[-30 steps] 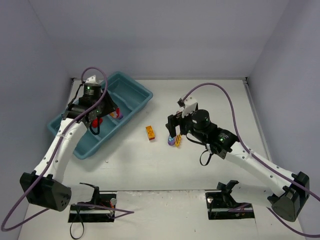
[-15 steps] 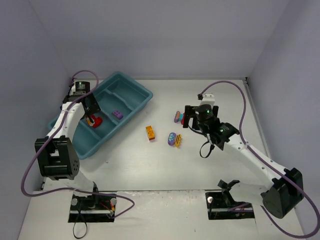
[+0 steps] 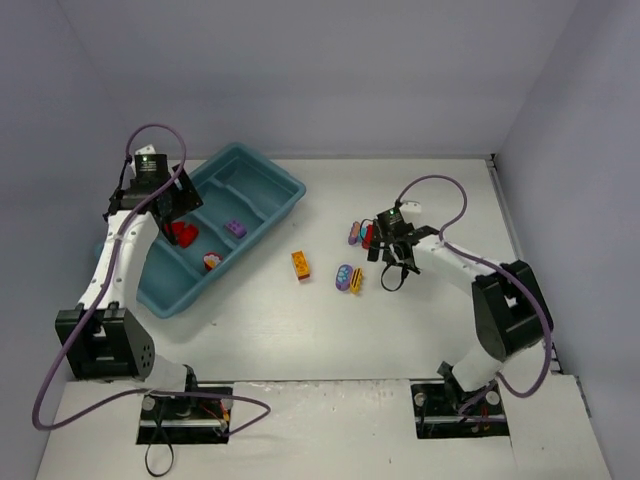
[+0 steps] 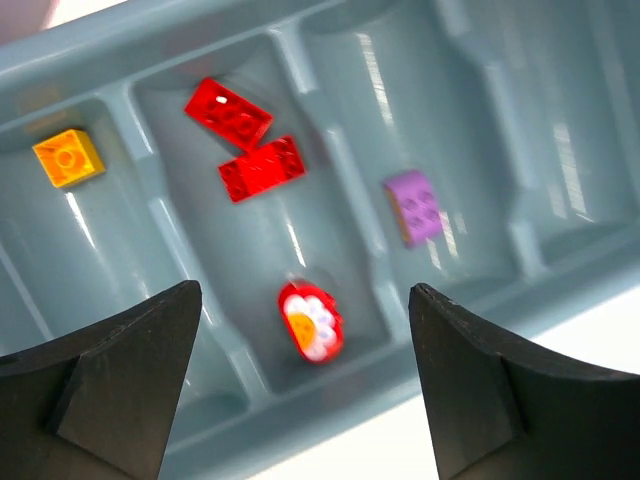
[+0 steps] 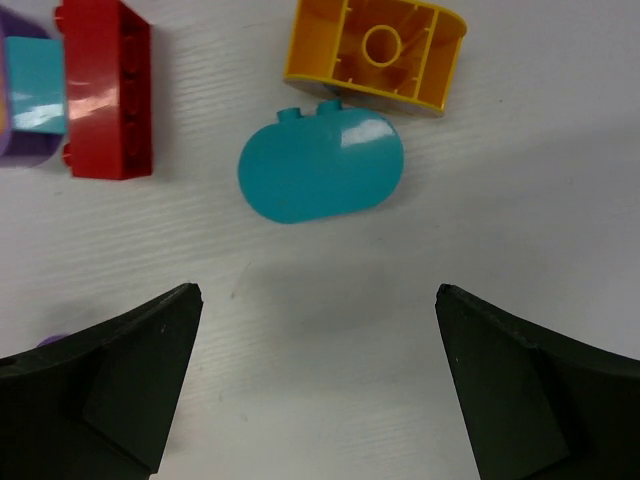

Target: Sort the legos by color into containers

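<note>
Legos (image 5: 320, 178) beneath wide-spread right claw (image 5: 317, 292)

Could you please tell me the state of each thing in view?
left hand: open, empty, over the tray
right hand: open, empty, over the table
red legos: together in one compartment, another on the table
purple lego: in the next compartment
orange lego: in another compartment
teal lego: loose on the table

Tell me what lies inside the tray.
Orange brick in one compartment; two red bricks and a red round piece in the next; purple brick in the third. Claw fingers hide parts of the tray's near side.
</note>
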You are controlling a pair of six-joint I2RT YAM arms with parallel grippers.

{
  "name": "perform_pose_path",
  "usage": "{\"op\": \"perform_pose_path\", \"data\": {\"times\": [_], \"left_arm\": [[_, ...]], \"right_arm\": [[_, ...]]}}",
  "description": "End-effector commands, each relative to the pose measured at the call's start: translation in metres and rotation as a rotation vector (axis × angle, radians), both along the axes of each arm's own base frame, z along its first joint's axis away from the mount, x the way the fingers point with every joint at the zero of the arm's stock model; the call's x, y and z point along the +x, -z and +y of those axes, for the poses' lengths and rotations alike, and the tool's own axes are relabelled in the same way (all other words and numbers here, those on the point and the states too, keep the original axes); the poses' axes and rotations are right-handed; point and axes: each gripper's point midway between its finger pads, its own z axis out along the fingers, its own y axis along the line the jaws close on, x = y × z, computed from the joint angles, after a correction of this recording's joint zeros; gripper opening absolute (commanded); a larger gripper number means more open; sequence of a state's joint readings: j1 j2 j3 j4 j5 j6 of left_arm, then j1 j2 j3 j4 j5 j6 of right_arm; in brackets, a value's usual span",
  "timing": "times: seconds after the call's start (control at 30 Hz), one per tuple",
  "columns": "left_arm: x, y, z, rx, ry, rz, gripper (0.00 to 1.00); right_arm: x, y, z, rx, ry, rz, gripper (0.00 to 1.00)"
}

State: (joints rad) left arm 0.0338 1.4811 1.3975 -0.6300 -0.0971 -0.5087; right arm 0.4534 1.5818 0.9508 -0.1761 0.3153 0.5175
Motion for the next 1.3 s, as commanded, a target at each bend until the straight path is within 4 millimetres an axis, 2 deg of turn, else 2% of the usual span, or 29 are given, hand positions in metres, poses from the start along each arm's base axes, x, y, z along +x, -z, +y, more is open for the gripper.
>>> {"op": "perform_pose_path", "data": {"times": [0.0, 0.07, 0.1, 0.13, 0.2, 0.33, 0.5, 0.6, 0.63, 0.7, 0.73, 0.77, 0.8, 0.87, 0.9, 0.93, 0.97, 1.0, 1.03, 1.07, 1.13, 1.17, 1.23, 1.27], "left_arm": [[-0.016, -0.047, -0.022, -0.072, 0.064, -0.134, 0.78], [-0.028, -0.043, -0.036, -0.108, 0.115, -0.120, 0.78], [-0.035, -0.051, -0.039, -0.117, 0.129, -0.139, 0.78], [-0.042, -0.047, -0.055, -0.134, 0.182, -0.129, 0.78], [-0.057, -0.052, -0.066, -0.141, 0.220, -0.138, 0.78], [-0.079, -0.053, -0.080, -0.163, 0.282, -0.131, 0.78], [-0.093, -0.052, -0.094, -0.195, 0.343, -0.142, 0.78], [-0.098, -0.051, -0.102, -0.199, 0.371, -0.132, 0.78], [-0.099, -0.051, -0.103, -0.199, 0.376, -0.131, 0.78], [-0.102, -0.049, -0.111, -0.205, 0.397, -0.122, 0.78], [-0.103, -0.050, -0.113, -0.207, 0.404, -0.123, 0.78], [-0.103, -0.050, -0.116, -0.209, 0.412, -0.121, 0.78], [-0.104, -0.050, -0.122, -0.214, 0.427, -0.119, 0.78], [-0.104, -0.050, -0.128, -0.222, 0.443, -0.118, 0.78], [-0.104, -0.051, -0.133, -0.228, 0.455, -0.118, 0.78], [-0.103, -0.053, -0.136, -0.233, 0.467, -0.121, 0.78], [-0.100, -0.054, -0.141, -0.245, 0.478, -0.122, 0.78], [-0.100, -0.054, -0.147, -0.252, 0.497, -0.121, 0.78], [-0.099, -0.055, -0.151, -0.259, 0.505, -0.123, 0.78], [-0.096, -0.056, -0.156, -0.270, 0.513, -0.123, 0.78], [-0.095, -0.057, -0.167, -0.292, 0.544, -0.121, 0.78], [-0.092, -0.060, -0.175, -0.317, 0.561, -0.123, 0.78], [-0.092, -0.062, -0.186, -0.343, 0.596, -0.120, 0.78], [-0.090, -0.066, -0.197, -0.359, 0.623, -0.121, 0.78]], "right_arm": [[0.024, -0.002, -0.003, 0.020, 0.070, -0.028, 1.00], [0.033, 0.002, -0.007, 0.025, 0.077, -0.029, 1.00], [0.035, 0.009, -0.008, 0.028, 0.071, -0.019, 1.00], [0.037, 0.013, -0.009, 0.050, 0.066, -0.012, 1.00], [0.045, 0.018, -0.010, 0.057, 0.051, -0.022, 1.00], [0.057, 0.025, -0.012, 0.055, 0.003, -0.035, 1.00], [0.069, 0.035, -0.021, 0.065, -0.029, -0.044, 0.99], [0.075, 0.035, -0.019, 0.081, -0.077, -0.055, 0.90], [0.075, 0.035, -0.018, 0.083, -0.090, -0.055, 0.80], [0.077, 0.031, -0.012, 0.097, -0.135, -0.065, 0.71], [0.077, 0.030, -0.010, 0.102, -0.145, -0.066, 0.61], [0.076, 0.029, -0.009, 0.105, -0.162, -0.068, 0.56], [0.076, 0.023, -0.006, 0.113, -0.176, -0.082, 0.51], [0.071, 0.020, -0.002, 0.118, -0.211, -0.083, 0.35], [0.070, 0.011, 0.000, 0.122, -0.225, -0.105, 0.29], [0.066, 0.010, 0.003, 0.129, -0.243, -0.105, 0.18], [0.064, -0.002, 0.009, 0.148, -0.268, -0.133, 0.13], [0.062, -0.008, 0.011, 0.150, -0.284, -0.145, 0.05], [0.061, -0.013, 0.013, 0.154, -0.299, -0.159, 0.01], [0.057, -0.018, 0.019, 0.167, -0.320, -0.168, 0.00], [0.054, -0.042, 0.029, 0.182, -0.391, -0.225, 0.00], [0.047, -0.062, 0.045, 0.205, -0.459, -0.272, 0.00], [0.038, -0.082, 0.063, 0.188, -0.567, -0.324, 0.00], [0.026, -0.102, 0.083, 0.192, -0.648, -0.373, 0.00]]}}
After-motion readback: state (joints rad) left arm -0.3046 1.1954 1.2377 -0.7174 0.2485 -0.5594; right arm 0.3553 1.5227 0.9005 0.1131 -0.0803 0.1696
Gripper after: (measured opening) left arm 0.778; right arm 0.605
